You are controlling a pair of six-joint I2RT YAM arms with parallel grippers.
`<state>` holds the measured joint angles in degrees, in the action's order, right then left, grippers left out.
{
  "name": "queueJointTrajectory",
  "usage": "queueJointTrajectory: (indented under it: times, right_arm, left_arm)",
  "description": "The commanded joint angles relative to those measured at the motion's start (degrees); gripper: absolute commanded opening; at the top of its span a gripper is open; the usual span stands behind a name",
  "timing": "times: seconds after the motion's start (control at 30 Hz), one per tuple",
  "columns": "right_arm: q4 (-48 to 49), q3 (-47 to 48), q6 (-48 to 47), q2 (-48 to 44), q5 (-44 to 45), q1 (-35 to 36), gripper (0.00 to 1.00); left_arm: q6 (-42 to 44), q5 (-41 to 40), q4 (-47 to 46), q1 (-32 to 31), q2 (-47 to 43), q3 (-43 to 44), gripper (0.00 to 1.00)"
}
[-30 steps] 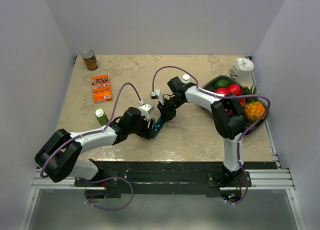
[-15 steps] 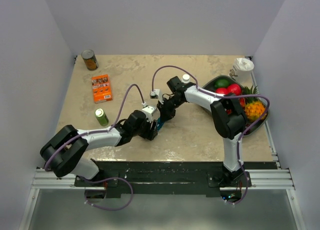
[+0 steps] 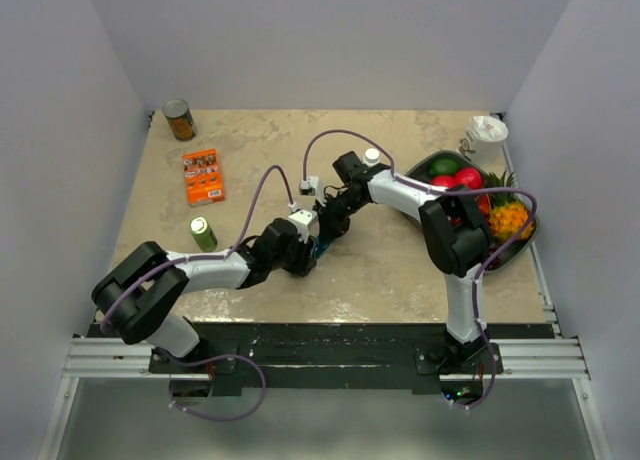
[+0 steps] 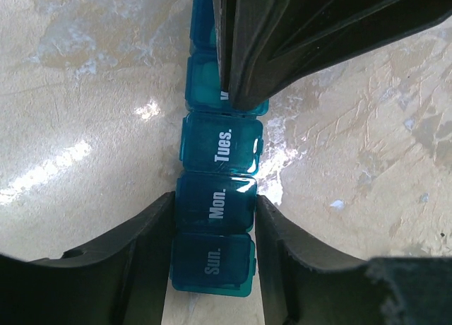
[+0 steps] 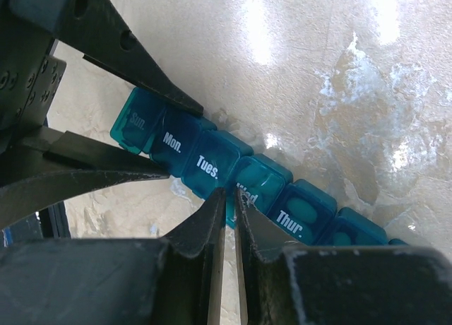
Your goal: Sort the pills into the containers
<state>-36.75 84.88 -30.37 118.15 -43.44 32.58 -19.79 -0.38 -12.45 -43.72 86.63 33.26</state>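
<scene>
Early stage, judging by shut lids (image 4: 223, 143) and no loose pills in view. Containers (image 5: 212, 160) flat on desk (image 4: 85, 92) centre. Left gripper (image 4: 215, 215) clasping them at the Mon. section; right gripper (image 5: 227, 198) clenched empty, tips at Wed. lid.

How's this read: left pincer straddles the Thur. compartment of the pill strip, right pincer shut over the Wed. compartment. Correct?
Not Thur. The left wrist view shows the left pincer straddling the Mon. compartment of the containers. The right pincer is shut over the Wed. compartment, as stated.
</scene>
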Motion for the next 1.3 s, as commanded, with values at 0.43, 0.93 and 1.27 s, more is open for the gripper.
queueJointTrajectory:
  times: [0.43,0.93,1.27]
  right_arm:
    - [-3.1,2.0,-1.2,-2.6,-3.6,-0.9,0.15]
    - [-1.8,2.0,0.3,-3.7,-3.1,-1.9,0.14]
    - [-2.5,-0.2,1.8,1.9,5.4,-1.6,0.13]
  left_arm:
    - [-2.2,1.4,1.6,-0.3,3.2,0.9,0.17]
    - [-2.2,2.1,2.2,-0.3,3.4,1.3,0.16]
    - [-3.2,2.6,2.5,-0.3,4.0,1.7,0.12]
